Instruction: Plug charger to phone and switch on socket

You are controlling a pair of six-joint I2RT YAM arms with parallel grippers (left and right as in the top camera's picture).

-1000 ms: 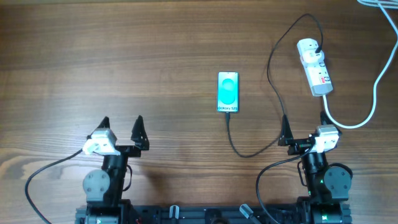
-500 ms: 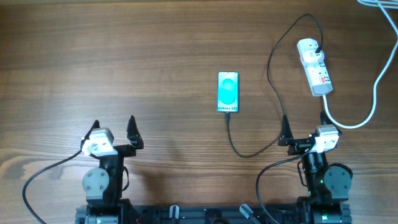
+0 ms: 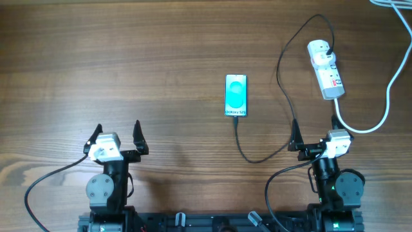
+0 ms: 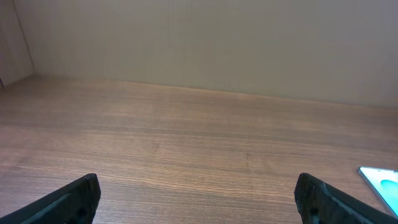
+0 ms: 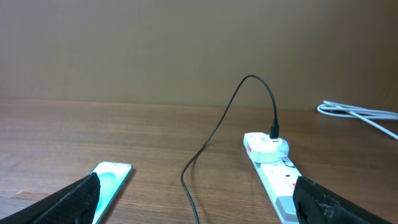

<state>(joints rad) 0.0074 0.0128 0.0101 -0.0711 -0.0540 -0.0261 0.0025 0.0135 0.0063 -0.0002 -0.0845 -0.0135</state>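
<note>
The phone [image 3: 235, 95] lies flat mid-table, turquoise screen up, white band at its near end. The thin black charger cable [image 3: 281, 64] runs from the phone's near end, loops toward the right arm, then arcs up to a white adapter on the far end of the white socket strip [image 3: 328, 77]. My left gripper [image 3: 117, 129] is open and empty, well left of the phone. My right gripper [image 3: 315, 129] is open and empty, near the cable loop. The right wrist view shows the phone [image 5: 112, 177], cable [image 5: 205, 149] and socket [image 5: 280, 177] ahead of the open fingers [image 5: 202, 202].
The socket's thick white cord [image 3: 386, 96] loops from its near end off to the far right edge and shows in the right wrist view [image 5: 360, 112]. The left wrist view shows open fingers [image 4: 199, 199] over bare wood and the phone's corner [image 4: 380, 179] at right.
My left gripper has turned a little and moved slightly left, then stayed almost still. The right arm, phone, cable and socket have not moved.
</note>
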